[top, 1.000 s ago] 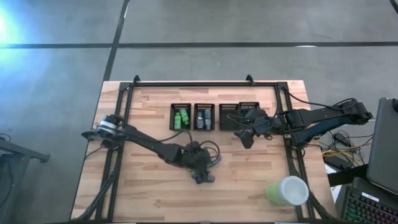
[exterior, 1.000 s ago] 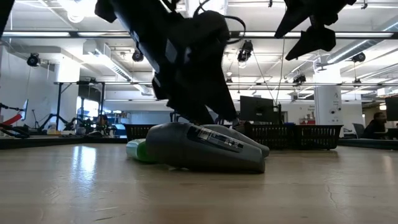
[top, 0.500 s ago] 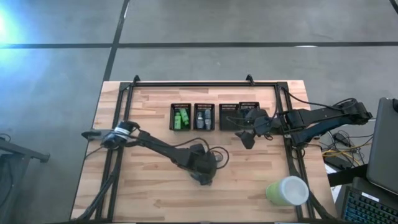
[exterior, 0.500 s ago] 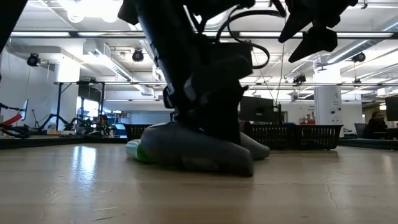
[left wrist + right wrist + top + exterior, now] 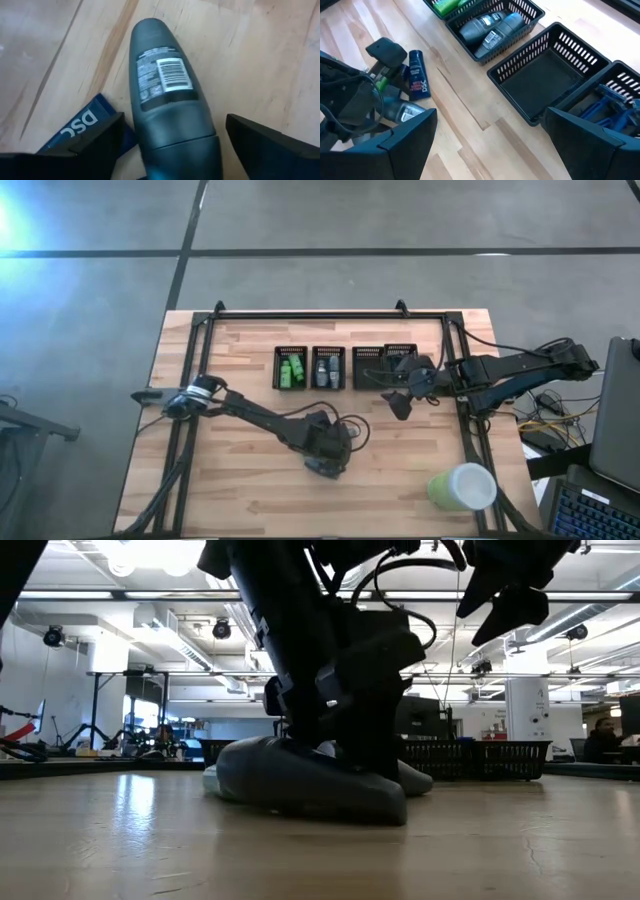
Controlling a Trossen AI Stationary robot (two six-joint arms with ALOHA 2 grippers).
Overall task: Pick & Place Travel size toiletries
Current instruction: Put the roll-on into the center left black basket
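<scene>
A grey tapered tube (image 5: pixel 160 90) lies flat on the wooden table (image 5: pixel 230 480), its narrow end pointing away from my left gripper (image 5: pixel 175 117). That gripper is open and low over the tube (image 5: pixel 300 785), one finger on each side with a gap showing. A blue tube (image 5: pixel 75 127) lies on the table beside one finger. In the high view my left gripper (image 5: pixel 327 465) hides the tubes. My right gripper (image 5: pixel 397 408) hangs open above the table, near the bins and touching nothing. Green packets (image 5: pixel 291 368) and grey tubes (image 5: pixel 487 27) lie in two bins.
Black mesh bins stand in a row at the table's far middle: one with green packets, one with grey tubes (image 5: pixel 328 367), one bare (image 5: pixel 545 75), one with blue items (image 5: pixel 615 107). A large pale green-white cup (image 5: pixel 462 487) lies near the right near corner. Bare wood lies left of the pile.
My left gripper has turned about its wrist and come down over the grey tube, which now sits between its fingers. In the low view the grey tube now covers the green packet behind it. My right gripper has kept still.
</scene>
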